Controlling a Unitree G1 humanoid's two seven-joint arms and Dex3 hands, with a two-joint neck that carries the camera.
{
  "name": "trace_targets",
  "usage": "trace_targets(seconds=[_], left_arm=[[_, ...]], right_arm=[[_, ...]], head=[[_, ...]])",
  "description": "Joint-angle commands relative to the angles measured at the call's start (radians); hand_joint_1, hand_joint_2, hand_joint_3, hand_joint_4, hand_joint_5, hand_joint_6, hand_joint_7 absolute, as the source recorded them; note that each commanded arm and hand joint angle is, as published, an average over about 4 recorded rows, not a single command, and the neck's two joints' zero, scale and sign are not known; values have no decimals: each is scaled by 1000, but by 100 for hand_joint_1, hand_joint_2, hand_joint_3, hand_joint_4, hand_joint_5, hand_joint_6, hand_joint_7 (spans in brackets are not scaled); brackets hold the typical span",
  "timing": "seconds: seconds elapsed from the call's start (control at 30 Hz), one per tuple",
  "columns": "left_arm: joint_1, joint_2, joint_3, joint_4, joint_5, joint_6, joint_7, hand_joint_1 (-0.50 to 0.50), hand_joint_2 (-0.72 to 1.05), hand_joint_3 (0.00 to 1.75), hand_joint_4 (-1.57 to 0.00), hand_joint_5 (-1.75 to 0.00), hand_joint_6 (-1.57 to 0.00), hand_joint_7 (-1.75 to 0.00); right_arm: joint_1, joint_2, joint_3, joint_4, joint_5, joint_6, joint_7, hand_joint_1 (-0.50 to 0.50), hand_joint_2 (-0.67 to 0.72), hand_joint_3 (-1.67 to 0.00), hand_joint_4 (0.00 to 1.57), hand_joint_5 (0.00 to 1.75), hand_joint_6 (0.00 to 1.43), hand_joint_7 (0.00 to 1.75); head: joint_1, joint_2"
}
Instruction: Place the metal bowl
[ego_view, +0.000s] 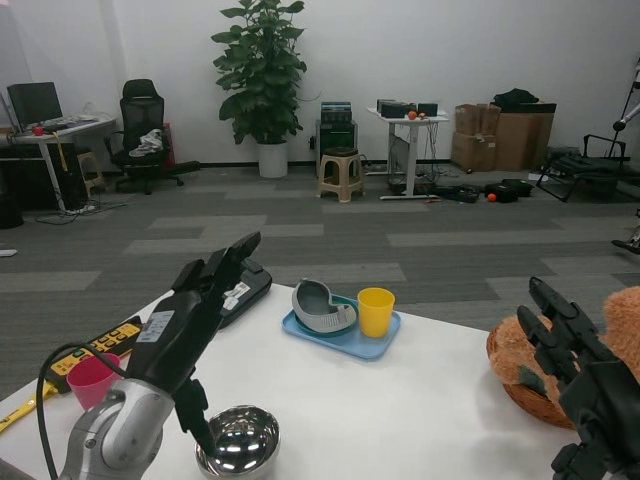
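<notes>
**A:** Where's the bowl rn?

**B:** On the table, near edge, just below my left hand. Upright, shiny, nothing in it that I can see.

**A:** You holding it?

**B:** No, my left hand's open. My thumb dips down at the bowl's left edge; the rest of the fingers stick out straight fwd over the table, together. There's no rim between thumb and fingers, so I wouldn't call it a pinch.

**A:** Right hand?

**B:** Right hand is low at the right edge, fingers spread, holding nothing. Just waiting beside the basket w/ the teddy.

**A:** So which step?

**B:** Imo the tail of the place: bowl seems to sit on the table already, and I've let go.

**A:** Next?

**B:** Keep the thumb clear of the rim and lift the hand straight up and back. Needs to be clean, no drag, since a light bowl on a smooth top will skid or tip if I hook it. Tray w/ yellow cup is well apart, and the pink cup is off to the left, so no crowding.
</notes>
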Motion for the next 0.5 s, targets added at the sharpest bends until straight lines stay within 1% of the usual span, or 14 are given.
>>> trace_targets(seconds=[0.03, 0.17, 0.5], left_arm=[[12, 3, 8, -19, -2, -6, 13, -46, 96, 9, 0, -123, 0, -28], [10, 4, 8, -22, 1, -21, 25, -46, 96, 0, 0, -123, 0, -28], [7, 4, 12, -26, -4, -48, 46, -46, 96, 0, 0, -123, 0, -28]], right_arm=[[-22, 2, 6, 5, 2, -8, -5, -8, 72, 0, 0, 0, 0, 7], [-22, 2, 8, 5, 2, -8, -5, -8, 72, 0, 0, 0, 0, 7], [-22, 2, 9, 4, 1, -8, -5, -8, 72, 0, 0, 0, 0, 7]], head=[[1, 4], [4, 11], [11, 7]])
